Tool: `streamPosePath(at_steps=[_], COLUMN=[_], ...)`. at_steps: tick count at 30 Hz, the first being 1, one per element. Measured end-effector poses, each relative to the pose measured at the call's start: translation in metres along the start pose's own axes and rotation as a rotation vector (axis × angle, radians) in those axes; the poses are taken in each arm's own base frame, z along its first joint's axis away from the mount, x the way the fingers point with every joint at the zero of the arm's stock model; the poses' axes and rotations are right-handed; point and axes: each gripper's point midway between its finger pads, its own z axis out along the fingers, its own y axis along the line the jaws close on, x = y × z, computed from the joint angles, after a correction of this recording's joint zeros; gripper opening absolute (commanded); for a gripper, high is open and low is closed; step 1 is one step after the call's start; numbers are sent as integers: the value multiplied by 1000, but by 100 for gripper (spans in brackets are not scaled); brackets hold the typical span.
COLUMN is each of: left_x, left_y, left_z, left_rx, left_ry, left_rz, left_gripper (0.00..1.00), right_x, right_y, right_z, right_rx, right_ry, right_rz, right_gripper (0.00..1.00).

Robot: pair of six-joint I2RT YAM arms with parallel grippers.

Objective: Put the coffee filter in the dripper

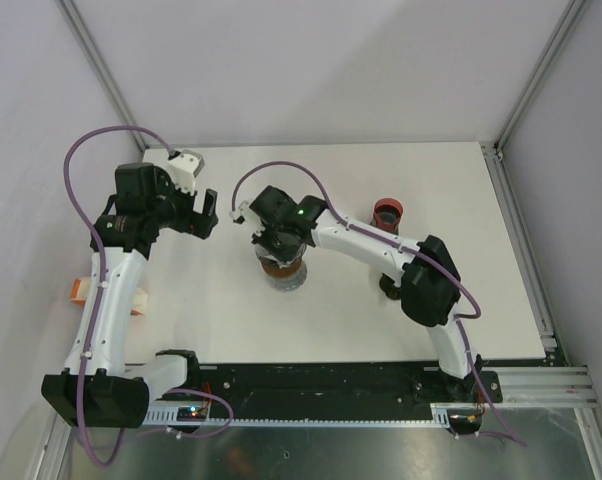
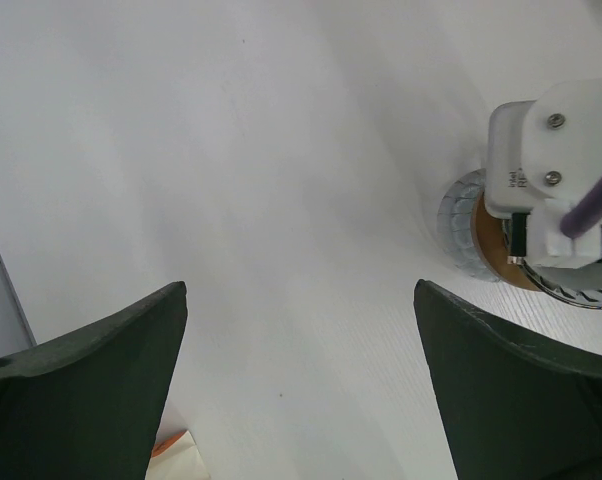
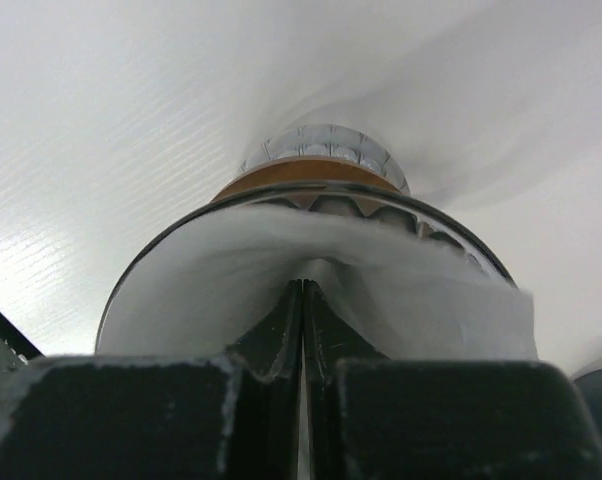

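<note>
Right tool [image 3: 303, 300] is pinched fully closed on a fold of the coffee filter [image 3: 201, 290], which sits down inside the dripper [image 3: 316, 172] around its tips. Seating looks nearly done; letting go and backing out remain. Farther off to its left, the left tool [image 2: 299, 285] gapes wide — empty — over the bench [image 2: 231, 150].

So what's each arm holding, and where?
Left fingers: nothing. Right fingers shut at the coffee filter's edge in the dripper; whether they pinch it cannot be told.
</note>
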Motion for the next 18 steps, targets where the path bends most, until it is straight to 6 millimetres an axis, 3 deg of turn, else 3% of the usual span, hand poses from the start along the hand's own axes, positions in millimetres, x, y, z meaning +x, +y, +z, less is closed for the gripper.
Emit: streamPosePath(at_steps=[8, 18], left_x=[0, 0], left_y=[0, 0], left_z=[0, 0], left_rx=[0, 0], left_ry=[0, 0], left_rz=[0, 0], left_gripper=[100, 100], right_x=[-10, -15], right_y=[0, 1], right_z=[-18, -24], right_rx=[2, 0], right_ry=[-44, -57], right_rz=[-18, -45], right_gripper=[24, 28])
